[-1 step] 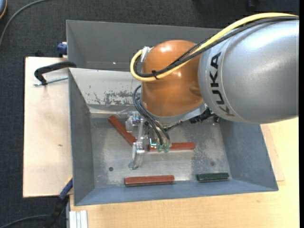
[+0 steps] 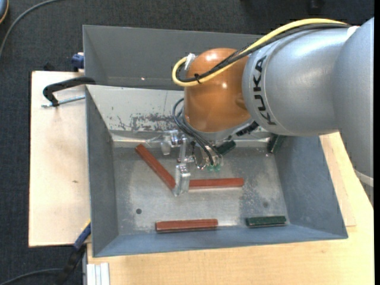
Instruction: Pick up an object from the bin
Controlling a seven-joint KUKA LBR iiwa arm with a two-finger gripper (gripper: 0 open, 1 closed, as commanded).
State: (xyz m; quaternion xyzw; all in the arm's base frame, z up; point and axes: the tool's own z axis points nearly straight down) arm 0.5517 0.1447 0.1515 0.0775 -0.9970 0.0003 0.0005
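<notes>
My gripper [image 2: 181,181] hangs under the orange wrist cover, its metal fingers down near the bin floor in the middle. The fingertip sits where two reddish-brown flat sticks meet: one diagonal stick [image 2: 154,164] running from upper left down to the finger, and one horizontal stick [image 2: 217,183] stretching right from it. I cannot tell whether either stick is between the fingers.
A third reddish-brown stick [image 2: 186,224] lies flat along the bin's front wall. A small dark green bar [image 2: 266,221] lies at the front right. Something green [image 2: 273,143] peeks out by the back right wall under the arm.
</notes>
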